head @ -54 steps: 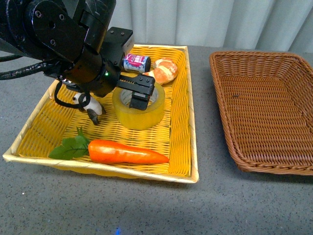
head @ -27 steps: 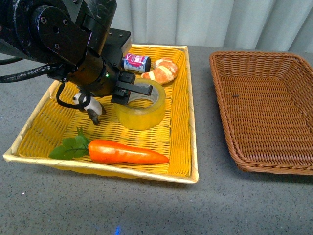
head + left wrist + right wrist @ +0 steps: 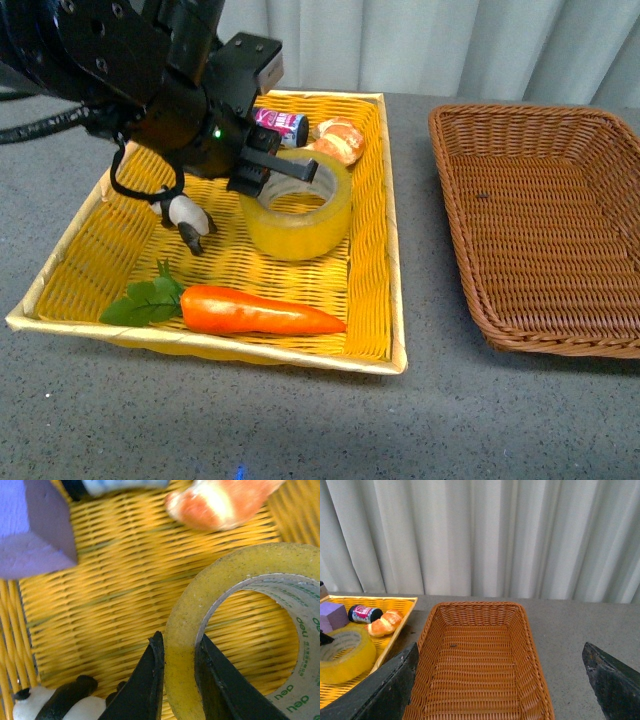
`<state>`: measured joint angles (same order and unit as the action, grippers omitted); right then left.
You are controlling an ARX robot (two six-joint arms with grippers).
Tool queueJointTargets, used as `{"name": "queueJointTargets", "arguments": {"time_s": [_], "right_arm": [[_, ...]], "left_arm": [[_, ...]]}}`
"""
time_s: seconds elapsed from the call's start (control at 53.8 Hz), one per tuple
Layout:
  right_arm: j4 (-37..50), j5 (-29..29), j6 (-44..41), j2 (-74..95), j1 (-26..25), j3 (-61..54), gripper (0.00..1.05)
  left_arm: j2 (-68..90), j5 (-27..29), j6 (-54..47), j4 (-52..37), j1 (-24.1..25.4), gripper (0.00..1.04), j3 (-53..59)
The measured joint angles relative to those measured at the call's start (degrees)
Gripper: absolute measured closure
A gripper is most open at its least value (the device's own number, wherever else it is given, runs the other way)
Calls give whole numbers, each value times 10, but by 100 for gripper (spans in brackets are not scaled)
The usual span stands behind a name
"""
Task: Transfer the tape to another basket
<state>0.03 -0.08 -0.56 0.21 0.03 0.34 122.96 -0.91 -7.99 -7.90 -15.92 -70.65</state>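
The yellowish tape roll (image 3: 297,210) sits in the bright yellow tray (image 3: 375,250), tilted up a little on its left side. My left gripper (image 3: 262,172) is shut on the tape's left wall, one finger inside the white printed core and one outside. In the left wrist view the black fingers (image 3: 150,680) pinch the tape's wall (image 3: 180,665). The brown wicker basket (image 3: 545,225) stands empty to the right. My right gripper (image 3: 500,680) is open on the near side of the basket (image 3: 477,665), and the tape also shows in the right wrist view (image 3: 342,655).
In the yellow tray lie a carrot (image 3: 250,310), a small panda figure (image 3: 185,215), a croissant (image 3: 335,140), a small dark bottle (image 3: 282,122) and a purple block (image 3: 30,527). A grey curtain hangs behind the table.
My left gripper has closed on the tape's wall and lifted its left side, shifting the roll slightly right and up. The right arm has not moved.
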Motion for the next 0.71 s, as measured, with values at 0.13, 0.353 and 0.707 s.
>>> {"name": "queueJointTargets", "arguments": {"time_s": [0.13,0.353,0.707], "right_arm": [[0,0,0,0,0,0,9],[0,0,0,0,0,0,9],[0,0,0,0,0,0,9]], "left_arm": [[-65,-85,-73,0,-6,90,-14],[-88,-123,-167,17,-48,90,-70],[-82,-147,-255,48,-124,90,-115]]}}
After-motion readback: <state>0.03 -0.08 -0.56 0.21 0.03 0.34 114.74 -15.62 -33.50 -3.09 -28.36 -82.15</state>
